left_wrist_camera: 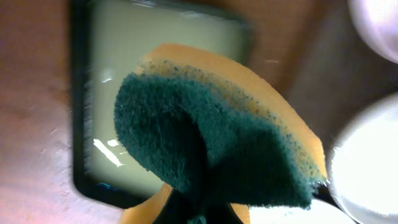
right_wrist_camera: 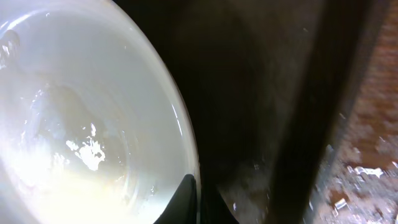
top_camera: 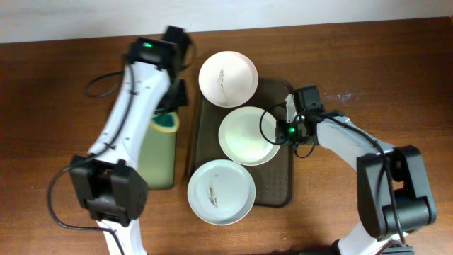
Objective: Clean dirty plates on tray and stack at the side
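Note:
Three white plates lie along the dark brown tray (top_camera: 277, 180). The top plate (top_camera: 228, 78) and the bottom plate (top_camera: 221, 191) have brownish smears and overhang the tray's rim. The middle plate (top_camera: 244, 134) looks wet and free of smears. My right gripper (top_camera: 287, 132) is shut on that plate's right rim; in the right wrist view a dark finger (right_wrist_camera: 185, 200) lies over the rim of the plate (right_wrist_camera: 81, 124). My left gripper (top_camera: 171, 113) is shut on a green and yellow sponge (left_wrist_camera: 211, 143), held above the small tray.
A smaller black-rimmed tray (top_camera: 157, 159) with yellowish liquid sits left of the brown tray; its rim also shows in the left wrist view (left_wrist_camera: 78, 124). Bare wooden table (top_camera: 368, 64) lies to the right and at the front left. Cables trail from both arms.

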You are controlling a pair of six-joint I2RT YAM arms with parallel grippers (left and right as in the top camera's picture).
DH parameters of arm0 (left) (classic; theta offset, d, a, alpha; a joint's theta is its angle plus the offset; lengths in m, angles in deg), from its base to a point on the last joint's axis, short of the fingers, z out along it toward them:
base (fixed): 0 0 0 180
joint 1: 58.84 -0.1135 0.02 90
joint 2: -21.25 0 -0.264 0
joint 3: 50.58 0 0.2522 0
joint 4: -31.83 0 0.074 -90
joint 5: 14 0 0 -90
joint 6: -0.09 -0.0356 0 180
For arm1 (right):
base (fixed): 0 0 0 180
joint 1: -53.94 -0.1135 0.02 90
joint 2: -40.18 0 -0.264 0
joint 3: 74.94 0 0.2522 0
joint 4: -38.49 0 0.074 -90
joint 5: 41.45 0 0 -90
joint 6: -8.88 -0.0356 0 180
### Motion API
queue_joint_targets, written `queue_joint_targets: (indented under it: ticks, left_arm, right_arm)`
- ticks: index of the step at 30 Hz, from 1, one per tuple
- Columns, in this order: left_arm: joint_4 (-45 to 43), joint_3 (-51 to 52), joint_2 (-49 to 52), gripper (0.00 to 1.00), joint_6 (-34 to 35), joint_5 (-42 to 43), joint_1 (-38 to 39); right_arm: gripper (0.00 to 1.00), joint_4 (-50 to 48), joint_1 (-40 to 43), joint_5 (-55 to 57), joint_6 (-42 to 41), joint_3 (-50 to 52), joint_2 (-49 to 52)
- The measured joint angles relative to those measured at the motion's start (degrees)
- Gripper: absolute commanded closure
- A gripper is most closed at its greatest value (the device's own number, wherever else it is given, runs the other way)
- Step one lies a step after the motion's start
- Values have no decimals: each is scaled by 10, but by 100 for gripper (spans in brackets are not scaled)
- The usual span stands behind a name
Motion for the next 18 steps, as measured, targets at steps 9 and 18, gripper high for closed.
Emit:
queue_joint_targets:
  ticks: [9, 18]
  left_arm:
    - [-132, 249, -7, 47, -67, 47, -118]
    - [-129, 249, -241, 0, -90, 118, -118]
  right_arm:
    - [96, 122, -48, 242, 1, 0, -203]
    - [96, 94, -392, 745, 46, 0, -252]
